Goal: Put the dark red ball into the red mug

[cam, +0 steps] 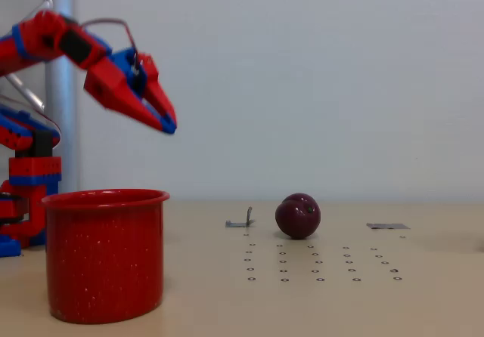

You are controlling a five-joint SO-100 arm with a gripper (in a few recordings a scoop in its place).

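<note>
- Nearest the camera, the mug is standing upright on the table at lower left, its mouth facing up.
- Small ringed holes are dotting the tabletop in rows to the mug's right.
- Beyond the holes, the ball is resting on the table, well apart from the mug, between two small metal pieces.
- Above the mug, the gripper is hanging in the air, pointing down and right, jaws drawn together and holding nothing.
</note>
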